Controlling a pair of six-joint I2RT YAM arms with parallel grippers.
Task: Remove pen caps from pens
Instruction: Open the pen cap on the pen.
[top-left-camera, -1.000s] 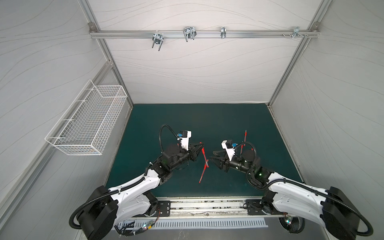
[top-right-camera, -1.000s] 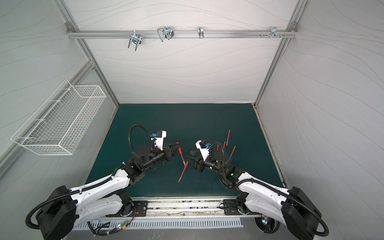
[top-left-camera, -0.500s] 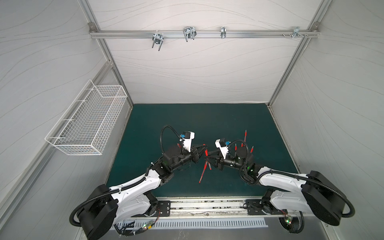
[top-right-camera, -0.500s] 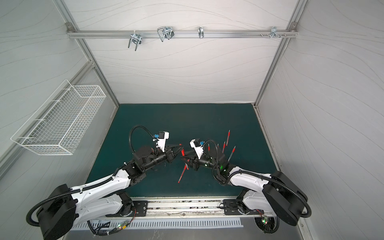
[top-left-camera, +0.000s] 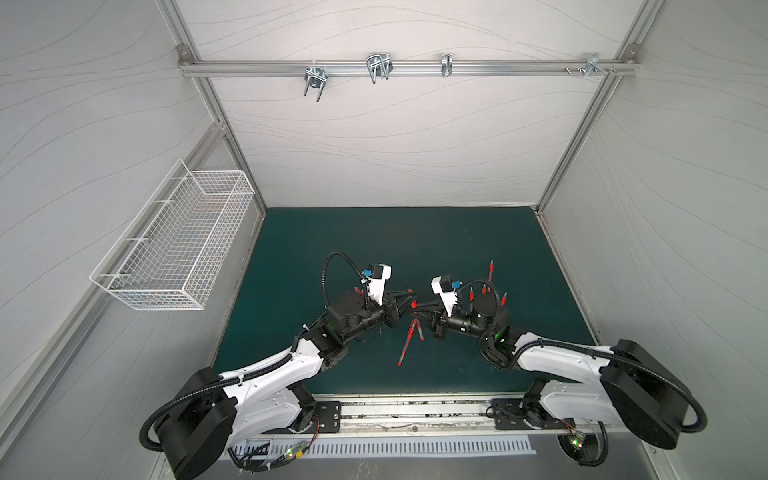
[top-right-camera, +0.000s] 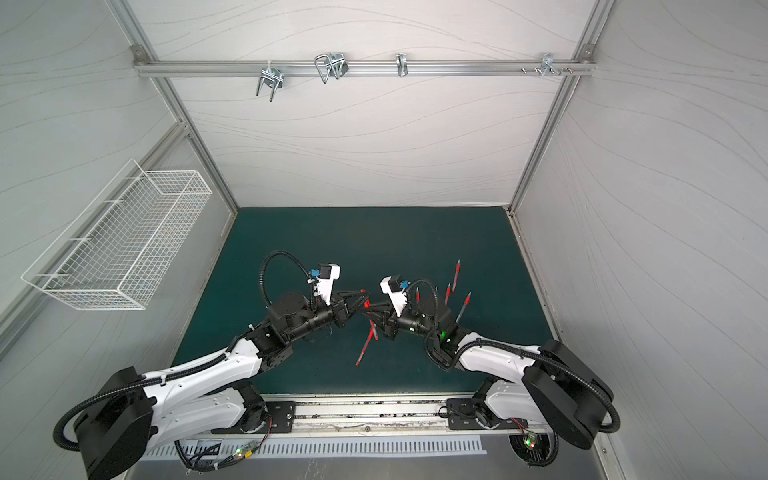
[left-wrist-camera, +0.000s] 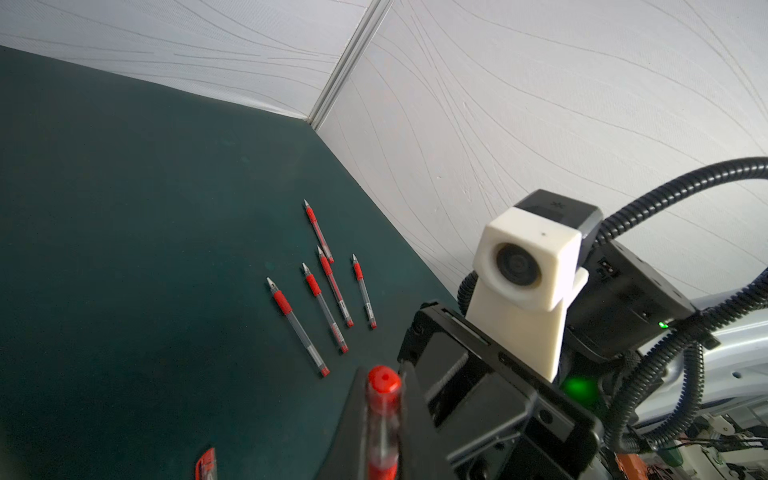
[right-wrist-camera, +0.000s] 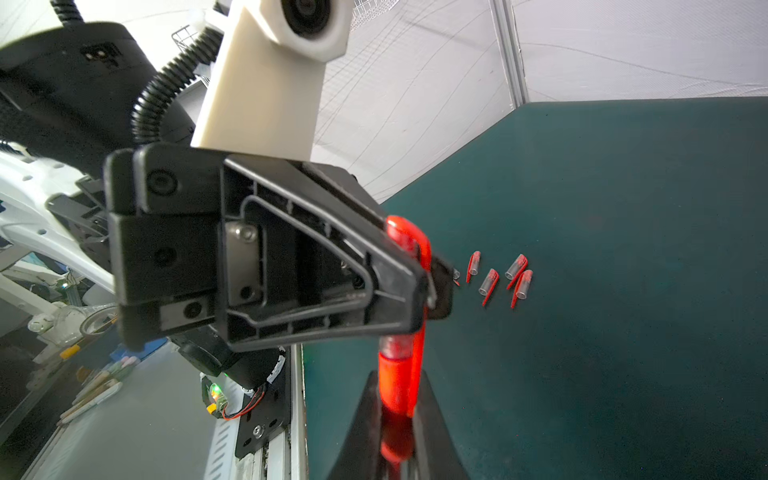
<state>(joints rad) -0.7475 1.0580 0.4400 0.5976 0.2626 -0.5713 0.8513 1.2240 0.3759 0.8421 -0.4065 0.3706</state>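
The right claw (right-wrist-camera: 397, 399) has just clamped the pen (right-wrist-camera: 392, 370) below its cap (right-wrist-camera: 405, 232), which the left claw (left-wrist-camera: 384, 399) keeps clenched above the tabletop (top-left-camera: 374, 241), so both ends are secured and the cap can now be pulled off.
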